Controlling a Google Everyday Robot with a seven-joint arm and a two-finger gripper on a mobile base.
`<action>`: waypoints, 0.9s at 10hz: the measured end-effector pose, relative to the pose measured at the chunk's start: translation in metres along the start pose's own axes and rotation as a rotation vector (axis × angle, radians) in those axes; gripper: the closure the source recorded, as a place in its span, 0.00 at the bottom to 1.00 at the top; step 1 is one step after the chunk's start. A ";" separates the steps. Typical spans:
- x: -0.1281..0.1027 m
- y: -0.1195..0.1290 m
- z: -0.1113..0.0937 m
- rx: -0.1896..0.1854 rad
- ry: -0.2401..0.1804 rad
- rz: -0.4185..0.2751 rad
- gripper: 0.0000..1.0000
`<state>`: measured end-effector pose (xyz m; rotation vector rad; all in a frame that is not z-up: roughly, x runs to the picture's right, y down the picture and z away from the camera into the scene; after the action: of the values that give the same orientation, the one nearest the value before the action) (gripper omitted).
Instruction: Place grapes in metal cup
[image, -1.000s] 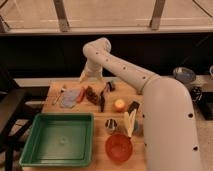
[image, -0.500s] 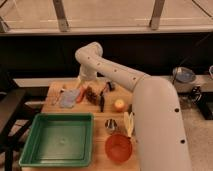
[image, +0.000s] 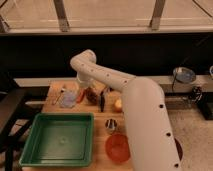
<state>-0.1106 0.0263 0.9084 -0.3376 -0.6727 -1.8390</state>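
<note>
- Camera view: one gripper (image: 84, 86) above the far side of the table (image: 53, 106), near one grapes cluster (image: 92, 96); grip state: can't tell.
- One metal cup (image: 111, 124), nearer and right of it.
- One green tray (image: 57, 137), one orange bowl (image: 117, 148).

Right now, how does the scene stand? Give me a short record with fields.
grapes: far side of the wooden table, between an orange-red piece and a black-handled utensil
metal cup: upright to the right of the green tray, just behind the orange bowl, apart from the grapes
pincer: above the far side, coming down toward the grapes
task state: grapes not yet in the metal cup
</note>
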 end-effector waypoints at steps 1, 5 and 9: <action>-0.003 0.004 0.005 0.000 -0.013 0.010 0.25; -0.014 0.005 0.044 0.070 -0.079 0.055 0.25; -0.012 -0.006 0.063 0.125 -0.098 0.047 0.55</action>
<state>-0.1170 0.0744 0.9510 -0.3594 -0.8363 -1.7357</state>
